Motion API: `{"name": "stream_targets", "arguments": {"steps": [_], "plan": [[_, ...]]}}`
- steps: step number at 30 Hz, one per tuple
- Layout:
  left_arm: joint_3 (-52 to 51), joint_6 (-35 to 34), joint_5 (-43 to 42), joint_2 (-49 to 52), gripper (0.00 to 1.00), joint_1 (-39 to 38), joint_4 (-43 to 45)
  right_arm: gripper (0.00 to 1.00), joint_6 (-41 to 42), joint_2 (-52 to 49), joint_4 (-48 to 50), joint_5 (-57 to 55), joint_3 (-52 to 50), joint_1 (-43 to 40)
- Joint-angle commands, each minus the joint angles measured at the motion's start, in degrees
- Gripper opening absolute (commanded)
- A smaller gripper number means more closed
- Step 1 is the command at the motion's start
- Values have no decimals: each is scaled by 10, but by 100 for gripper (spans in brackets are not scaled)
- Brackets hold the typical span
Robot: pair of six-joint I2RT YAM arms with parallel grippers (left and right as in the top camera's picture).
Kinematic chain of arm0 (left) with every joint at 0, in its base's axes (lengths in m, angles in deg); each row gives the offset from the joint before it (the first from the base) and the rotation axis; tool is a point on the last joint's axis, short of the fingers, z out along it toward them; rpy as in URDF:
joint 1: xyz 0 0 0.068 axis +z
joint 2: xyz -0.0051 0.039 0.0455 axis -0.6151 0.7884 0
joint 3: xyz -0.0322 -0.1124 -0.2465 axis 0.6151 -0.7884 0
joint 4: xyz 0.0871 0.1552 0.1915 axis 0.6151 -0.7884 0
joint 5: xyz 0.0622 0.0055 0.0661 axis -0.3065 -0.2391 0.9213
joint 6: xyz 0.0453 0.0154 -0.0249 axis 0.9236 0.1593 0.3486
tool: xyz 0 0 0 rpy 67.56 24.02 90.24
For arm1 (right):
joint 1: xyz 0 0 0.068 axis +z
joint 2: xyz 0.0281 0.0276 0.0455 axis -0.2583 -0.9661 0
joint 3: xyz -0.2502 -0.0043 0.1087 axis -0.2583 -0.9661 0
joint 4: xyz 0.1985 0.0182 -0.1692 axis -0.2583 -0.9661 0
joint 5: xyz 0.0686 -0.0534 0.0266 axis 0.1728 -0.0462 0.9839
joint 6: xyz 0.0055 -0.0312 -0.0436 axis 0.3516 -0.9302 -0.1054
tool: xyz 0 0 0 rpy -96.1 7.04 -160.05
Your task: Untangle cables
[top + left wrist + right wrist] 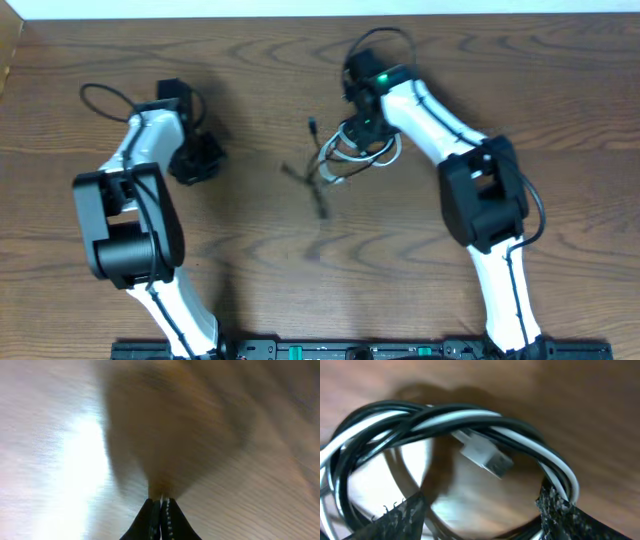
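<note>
Wood with a brown, streaked grain made up the table (250, 60), and a pale strip ran beyond its far edge. Two arms stood at it, white with black joints.

On the left, the left arm (130, 210) reached out and the left gripper (196, 158) hung over bare wood, well apart from the cables. In its wrist view its two fingers were pressed together with nothing between them, over a blurred surface.

Just right of the middle lay the cables (350, 152) in one loose coil, with a dark blurred end trailing toward the near left. The right gripper (362, 122) sat over the coil's far side, its fingers (400, 517) spread wide.

Across them ran one white cable (455, 416) twisted with black cables (515, 427); how many black ones I could not tell. One white plug (485, 457) with a metal tip lay inside the loop.
</note>
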Motion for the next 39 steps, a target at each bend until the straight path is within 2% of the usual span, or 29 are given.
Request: {"name": "stream_targets", "arguments": {"steps": [1, 4, 7, 10, 13, 14, 15, 17, 20, 25, 28, 33, 37, 39], "plan": [[26, 17, -50, -12, 9, 5, -7, 72, -19, -14, -24, -31, 9, -8], [40, 19, -102, -41, 17, 5, -7, 73, -33, 2, -55, 10, 50, -7], [42, 19, -145, -71, 34, 0, -6, 77, -30, 16, -93, 36, 99, -7], [42, 24, -143, -86, 49, -16, -10, 79, 25, 20, -145, 44, 142, -7], [39, 32, -134, -85, 49, -31, -13, 78, 71, 20, -196, 77, 152, -8], [36, 32, -119, -85, 48, -37, -13, 74, 80, 20, -216, 106, 151, -9], [35, 31, -110, -85, 49, -40, -13, 69, 84, 19, -227, 124, 148, -9], [33, 31, -85, -85, 49, -48, -13, 50, 113, 19, -248, 169, 130, -9], [33, 31, -83, -85, 50, -55, -13, 36, 203, 19, -253, 174, 103, -6], [33, 31, -83, -85, 50, -64, -20, 38, 404, 19, -224, 171, 56, -5], [33, 31, -83, -85, 49, -68, -26, 41, 467, 19, -179, 170, 30, -3], [33, 32, -83, -85, 50, -69, -38, 36, 578, 19, -114, 105, -30, -3], [33, 32, -83, -85, 49, -69, -39, 16, 579, 19, -75, 99, -67, -3], [33, 32, -83, -85, 49, -69, -38, 1, 560, 19, -73, 101, -71, -3]]}}
